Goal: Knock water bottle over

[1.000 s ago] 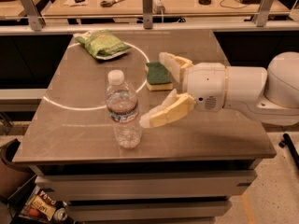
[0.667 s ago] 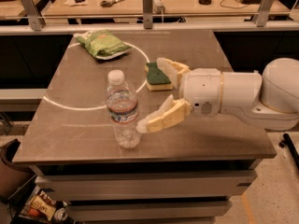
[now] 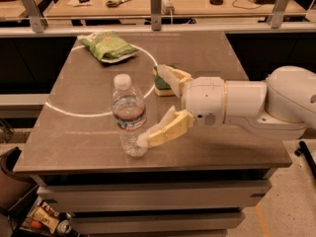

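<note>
The water bottle (image 3: 128, 115) is clear ribbed plastic with a white cap and a red, white and blue label. It stands upright near the front left of the grey table (image 3: 74, 142). My gripper (image 3: 150, 107) reaches in from the right, open, with its fingers spread wide. The near fingertip (image 3: 144, 139) touches the bottle's lower right side. The far finger (image 3: 168, 74) lies behind, to the bottle's right and apart from it.
A green snack bag (image 3: 107, 46) lies at the table's back left. A green and yellow sponge (image 3: 162, 84) sits behind the far finger. A white circle (image 3: 64, 110) is drawn on the tabletop. A bench with tools runs behind. Clutter lies on the floor at bottom left.
My gripper has moved left toward the bottle; its near fingertip now reaches the bottle's lower side. The bottle still stands upright.
</note>
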Available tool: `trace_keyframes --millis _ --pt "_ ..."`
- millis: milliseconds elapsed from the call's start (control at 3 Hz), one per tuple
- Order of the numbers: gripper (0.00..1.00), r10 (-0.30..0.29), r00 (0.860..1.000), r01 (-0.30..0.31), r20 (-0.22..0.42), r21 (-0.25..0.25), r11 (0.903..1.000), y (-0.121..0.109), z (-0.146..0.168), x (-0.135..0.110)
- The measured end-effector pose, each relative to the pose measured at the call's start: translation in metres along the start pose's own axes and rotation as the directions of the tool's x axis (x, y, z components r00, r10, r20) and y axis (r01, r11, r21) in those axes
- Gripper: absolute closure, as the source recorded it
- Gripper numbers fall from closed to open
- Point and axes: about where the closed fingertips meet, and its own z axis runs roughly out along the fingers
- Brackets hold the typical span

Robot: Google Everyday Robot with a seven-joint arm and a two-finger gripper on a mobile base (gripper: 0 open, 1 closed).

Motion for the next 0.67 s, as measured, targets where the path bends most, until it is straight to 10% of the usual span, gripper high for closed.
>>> trace_keyframes --millis 667 --pt "0.37 -0.021 1.000 0.022 0.020 -0.018 0.9996 0.0056 0.0095 -0.0027"
